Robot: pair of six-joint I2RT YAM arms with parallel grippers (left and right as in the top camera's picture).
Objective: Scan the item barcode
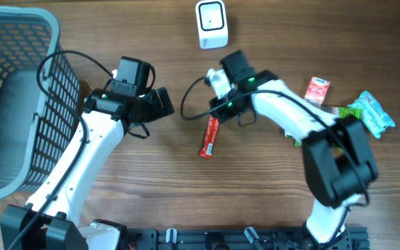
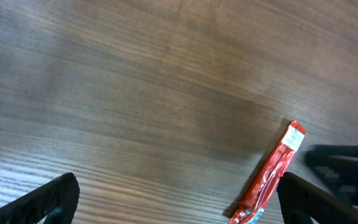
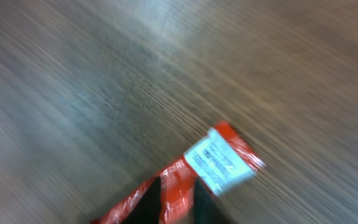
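Observation:
The item is a long red packet (image 1: 209, 137) lying on the wooden table, pointing toward me. My right gripper (image 1: 218, 115) is at its far end. In the right wrist view, which is blurred, the two dark fingers (image 3: 146, 200) are above the red packet (image 3: 178, 180) just behind its white printed label (image 3: 222, 163), and my right gripper (image 3: 178, 200) is still closing and does not hold it yet. My left gripper (image 1: 164, 104) hangs open to the packet's left. In its own view the packet (image 2: 269, 177) lies just inside the right fingertip (image 2: 319, 199), and the left gripper (image 2: 179, 205) holds nothing. A white scanner (image 1: 212, 24) stands at the far edge.
A grey mesh basket (image 1: 12, 104) fills the left side. A small red box (image 1: 317, 90) and a green packet (image 1: 370, 114) lie at the right, beside my right arm. A black cable loops between the two grippers.

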